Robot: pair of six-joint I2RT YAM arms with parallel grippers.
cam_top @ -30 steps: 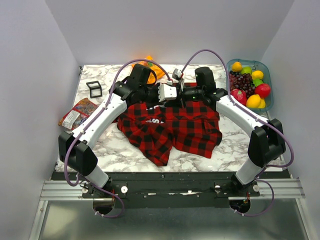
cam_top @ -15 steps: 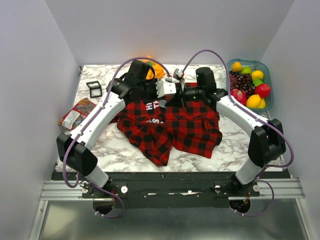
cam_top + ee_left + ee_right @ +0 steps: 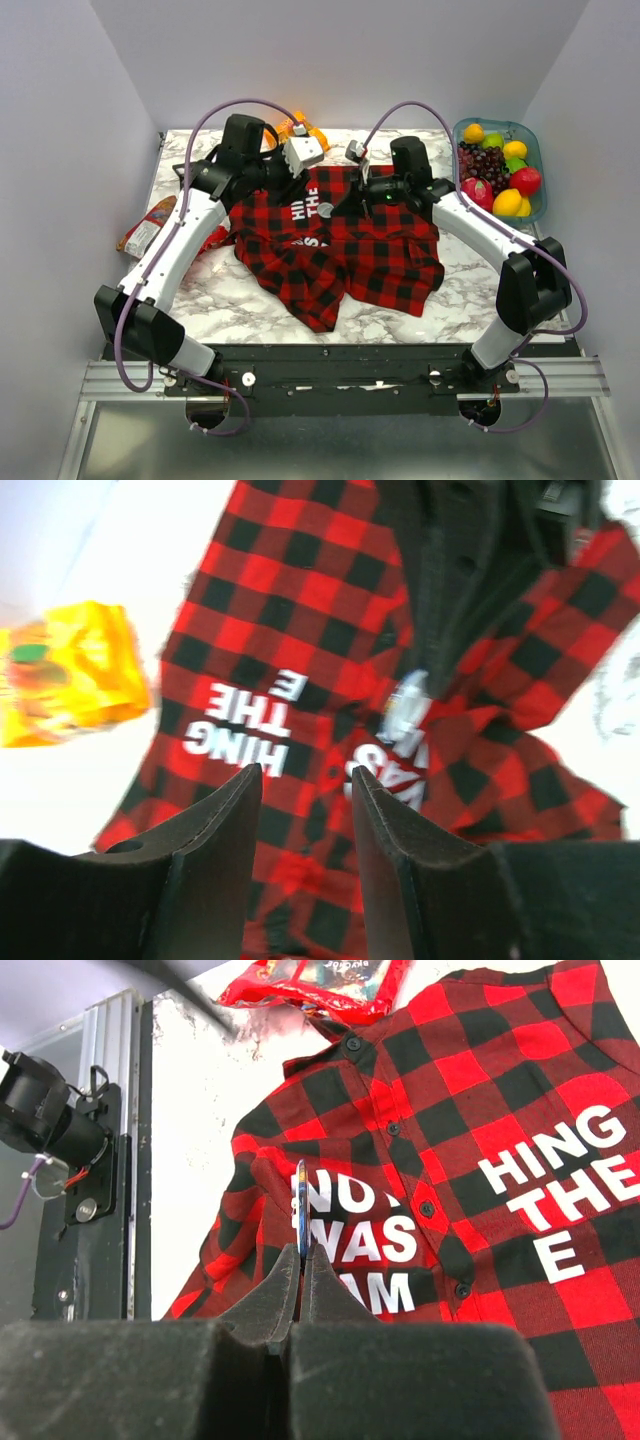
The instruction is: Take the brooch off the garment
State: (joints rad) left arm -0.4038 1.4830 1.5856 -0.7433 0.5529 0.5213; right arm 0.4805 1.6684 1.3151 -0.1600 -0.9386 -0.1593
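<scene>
The brooch (image 3: 325,210) is hard to make out. From above we see only a small pale disc held above the garment (image 3: 380,250), toward its far side, beside white lettering. From the right wrist it shows edge-on, a thin bluish sliver standing up from the tips of the right gripper (image 3: 301,1255), whose jaws are pressed together on it. It is clear of the cloth. The left wrist view gives it as a pale blur.

The garment lies crumpled across the middle of the worktop (image 3: 230,300), its lettering partly lost in folds. The left gripper (image 3: 305,780) hangs above the garment's far edge, jaws moderately apart with nothing between them.

The left arm (image 3: 185,235) covers part of a red packet (image 3: 145,235) at the worktop's left edge. A blurred yellow bag (image 3: 60,675) lies at the far edge, beyond the garment. A fruit tray (image 3: 534,140) sits at the far right corner, well apart.
</scene>
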